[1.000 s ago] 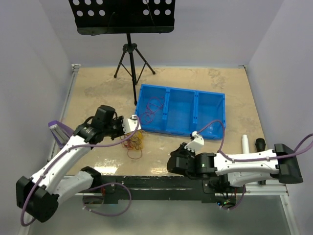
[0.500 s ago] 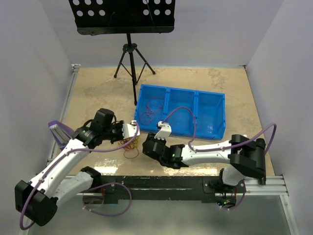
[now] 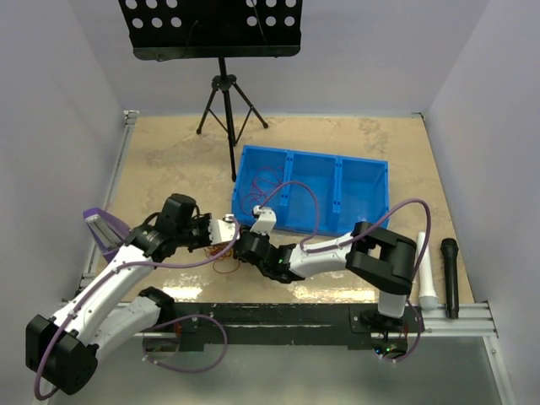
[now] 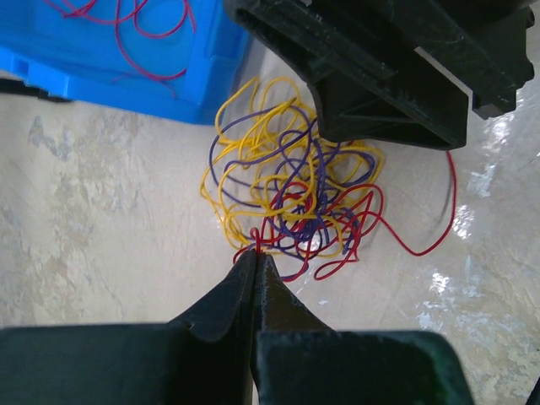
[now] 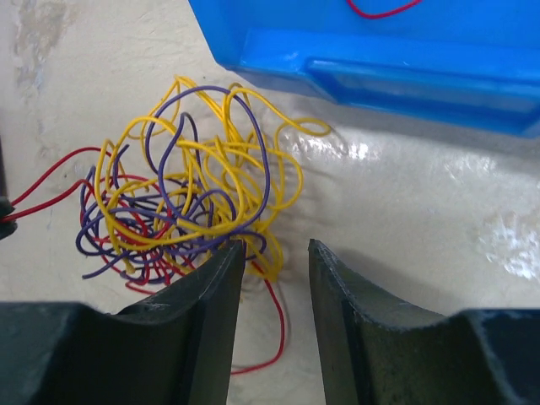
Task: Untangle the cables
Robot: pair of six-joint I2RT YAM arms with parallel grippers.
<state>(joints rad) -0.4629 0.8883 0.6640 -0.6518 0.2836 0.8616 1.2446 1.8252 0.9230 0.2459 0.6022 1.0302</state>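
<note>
I am at the pulling-apart step. My left hand (image 4: 256, 260) is pinched shut on a red strand (image 4: 256, 246) at the edge of the cables (image 4: 291, 198). They are a loose ball of thin yellow, purple and red wires, lying on the desk (image 4: 84, 211) just beside the blue bin (image 4: 126, 80). My right hand (image 5: 277, 253) hangs partly open at the opposite side of the ball, gripping nothing, with a yellow loop lying in its gap. Next, I judge, it should close on that loop and draw away from my left. The wires look springy and glossy, curled in tight loops, so they may snag. More red wire (image 4: 135, 34) lies inside the bin. The desk is smooth, mottled and shiny.
</note>
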